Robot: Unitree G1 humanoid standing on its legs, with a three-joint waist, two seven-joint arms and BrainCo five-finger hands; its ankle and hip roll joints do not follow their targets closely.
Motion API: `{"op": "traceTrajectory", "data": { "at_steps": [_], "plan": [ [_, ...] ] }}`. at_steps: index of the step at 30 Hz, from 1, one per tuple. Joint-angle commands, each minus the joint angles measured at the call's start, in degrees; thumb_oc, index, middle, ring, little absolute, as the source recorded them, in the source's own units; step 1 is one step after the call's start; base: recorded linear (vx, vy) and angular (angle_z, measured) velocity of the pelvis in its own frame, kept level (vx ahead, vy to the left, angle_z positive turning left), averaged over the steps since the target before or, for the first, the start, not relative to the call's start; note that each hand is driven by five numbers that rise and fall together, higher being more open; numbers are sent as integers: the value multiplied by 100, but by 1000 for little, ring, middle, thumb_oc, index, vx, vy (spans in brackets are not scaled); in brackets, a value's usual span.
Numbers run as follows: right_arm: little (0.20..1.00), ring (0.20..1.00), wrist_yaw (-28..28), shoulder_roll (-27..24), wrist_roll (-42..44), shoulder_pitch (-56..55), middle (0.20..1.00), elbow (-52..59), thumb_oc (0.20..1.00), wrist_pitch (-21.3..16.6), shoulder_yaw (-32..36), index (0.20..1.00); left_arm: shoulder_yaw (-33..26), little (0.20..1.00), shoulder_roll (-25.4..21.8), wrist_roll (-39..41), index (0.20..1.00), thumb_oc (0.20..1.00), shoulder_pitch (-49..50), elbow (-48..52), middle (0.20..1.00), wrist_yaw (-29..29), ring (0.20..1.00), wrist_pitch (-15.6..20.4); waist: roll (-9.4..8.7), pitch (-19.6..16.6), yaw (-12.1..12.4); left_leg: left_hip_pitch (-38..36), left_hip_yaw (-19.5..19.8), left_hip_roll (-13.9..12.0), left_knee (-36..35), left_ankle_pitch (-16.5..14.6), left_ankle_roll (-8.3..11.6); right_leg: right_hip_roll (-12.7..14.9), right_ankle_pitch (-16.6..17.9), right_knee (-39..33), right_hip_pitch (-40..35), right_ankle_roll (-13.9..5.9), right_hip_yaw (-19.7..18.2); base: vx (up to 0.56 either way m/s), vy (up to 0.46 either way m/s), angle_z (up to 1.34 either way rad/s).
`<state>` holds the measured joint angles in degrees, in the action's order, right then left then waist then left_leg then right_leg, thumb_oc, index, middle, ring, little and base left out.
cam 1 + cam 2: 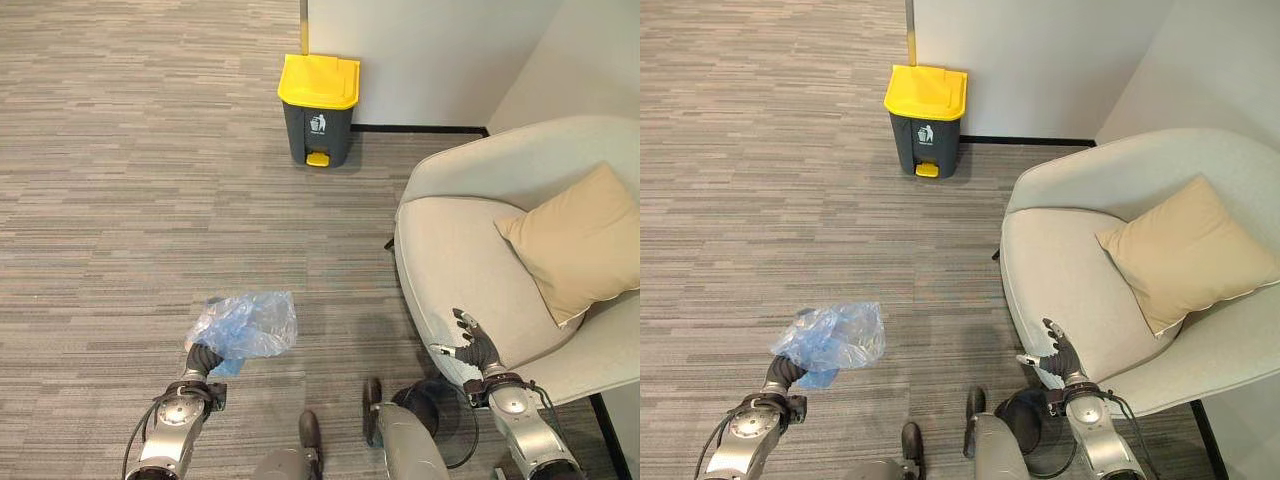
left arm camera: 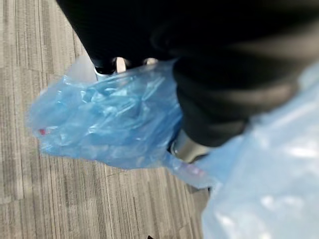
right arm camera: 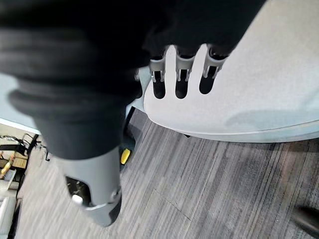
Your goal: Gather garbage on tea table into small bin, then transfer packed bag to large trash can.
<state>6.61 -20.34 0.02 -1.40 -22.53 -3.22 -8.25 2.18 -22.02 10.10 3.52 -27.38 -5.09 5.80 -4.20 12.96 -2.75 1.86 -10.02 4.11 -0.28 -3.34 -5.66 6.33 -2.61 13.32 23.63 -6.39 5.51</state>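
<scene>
Pale grey armchair (image 1: pixel 470 270), tan cushion (image 1: pixel 580 240) on its seat, grey striped carpet (image 1: pixel 120 200), white wall (image 1: pixel 430 50)

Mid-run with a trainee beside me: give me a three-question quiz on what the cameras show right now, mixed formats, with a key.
1. True or false: the lid of the yellow-lidded trash can is open.
2. Which hand holds the blue plastic bag? A) left hand B) right hand C) neither
3. Fill in: the tan cushion lies on the ______.

Key
1. False: the lid is down, and the can stands by the wall.
2. A: the left hand is closed on the bag, off the carpet; the right hand hangs open over the front edge of the armchair.
3. Armchair.
</scene>
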Motion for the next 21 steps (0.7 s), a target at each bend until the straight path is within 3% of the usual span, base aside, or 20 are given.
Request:
{"op": "traceTrajectory", "data": {
  "at_steps": [1, 4, 6, 8, 9, 13, 14, 15, 18, 19, 21],
  "plan": [
    [1000, 1000, 6, -139, 1, 149, 1000, 89, 1000, -168, 118, 1000, -20, 200, -200, 19, 200, 200, -72, 440, 200, -51, 200, 302, 15, 41, -64, -384, 488, 26, 536, -835, 332, -159, 369, -598, -549, -131, 291, 224, -50, 41],
    [1000, 1000, -15, -128, 18, -45, 1000, 163, 1000, -190, 164, 1000, 30, 200, -186, -66, 200, 200, -68, 502, 200, 6, 200, 305, 6, -1, -174, -714, 772, 49, 514, -1059, 446, -133, 406, -656, -525, -63, 349, 394, -152, 52],
    [1000, 1000, -17, -148, 4, -156, 1000, 112, 1000, -212, 231, 1000, 57, 200, -164, -87, 200, 200, -46, 461, 200, 51, 200, 286, 83, -129, -231, -846, 791, -142, 581, -1187, 650, -124, 334, -584, -633, 25, 449, 339, -190, 101],
    [1000, 1000, 0, -191, 66, -193, 1000, 97, 1000, -232, 260, 1000, 77, 200, -121, -53, 200, 200, -1, 461, 200, 83, 200, 297, 169, -252, -312, -728, 606, -426, 1192, -755, 992, -204, 263, -752, -968, 116, 713, 382, -216, 99],
    [1000, 1000, 19, -212, 99, -187, 1000, 63, 1000, -244, 266, 1000, 83, 200, -98, -20, 200, 200, -24, 440, 200, 72, 200, 305, 132, -290, -341, -612, 446, -529, 1326, -551, 1032, -174, 224, -847, -1099, 137, 784, 304, -160, 51],
    [1000, 1000, 82, -344, 137, -95, 1000, 30, 1000, -250, 294, 1000, 171, 200, -75, -46, 200, 200, -138, 382, 200, 72, 200, 305, 51, -259, -290, -85, 44, -730, 1270, -643, 923, -99, 53, -1059, -1479, 155, 826, 188, -42, 12],
    [1000, 1000, 93, -372, 145, -83, 1000, 40, 1000, -247, 312, 1000, 167, 200, -91, -72, 200, 200, -172, 371, 200, 77, 200, 305, -19, -240, -258, 302, -75, -789, 1203, -475, 941, -13, 29, -1136, -1612, 146, 823, 164, -11, -13],
    [1000, 1000, 93, -374, 145, -86, 1000, 40, 1000, -247, 313, 1000, 169, 200, -88, -72, 200, 200, -171, 370, 200, 77, 200, 306, -5, -222, -246, 288, -78, -810, 1241, -518, 948, -31, 12, -1132, -1637, 146, 818, 144, 16, -2],
    [1000, 1000, 156, -362, 176, -103, 1000, -22, 1000, -255, 335, 1000, 175, 200, -118, -117, 200, 200, -154, 400, 200, 43, 200, 278, -39, -132, -111, 879, -132, -1028, 862, 282, 1125, -47, -86, -1243, -1965, 136, 753, 169, 57, -26],
    [1000, 1000, 156, -362, 176, -103, 1000, -22, 1000, -255, 335, 1000, 175, 200, -118, -117, 200, 200, -154, 400, 200, 43, 200, 278, -39, -132, -111, 879, -132, -1028, 862, 282, 1125, -47, -86, -1243, -1965, 136, 753, 140, 77, -50],
    [1000, 1000, 175, -330, 165, -141, 1000, -51, 1000, -235, 336, 1000, 180, 200, -120, -119, 200, 200, -130, 405, 200, 20, 200, 265, -17, -93, -36, 1062, -64, -1151, 527, 634, 1197, -93, -253, -1212, -2161, 166, 662, 208, 131, -59]
  ]
}}
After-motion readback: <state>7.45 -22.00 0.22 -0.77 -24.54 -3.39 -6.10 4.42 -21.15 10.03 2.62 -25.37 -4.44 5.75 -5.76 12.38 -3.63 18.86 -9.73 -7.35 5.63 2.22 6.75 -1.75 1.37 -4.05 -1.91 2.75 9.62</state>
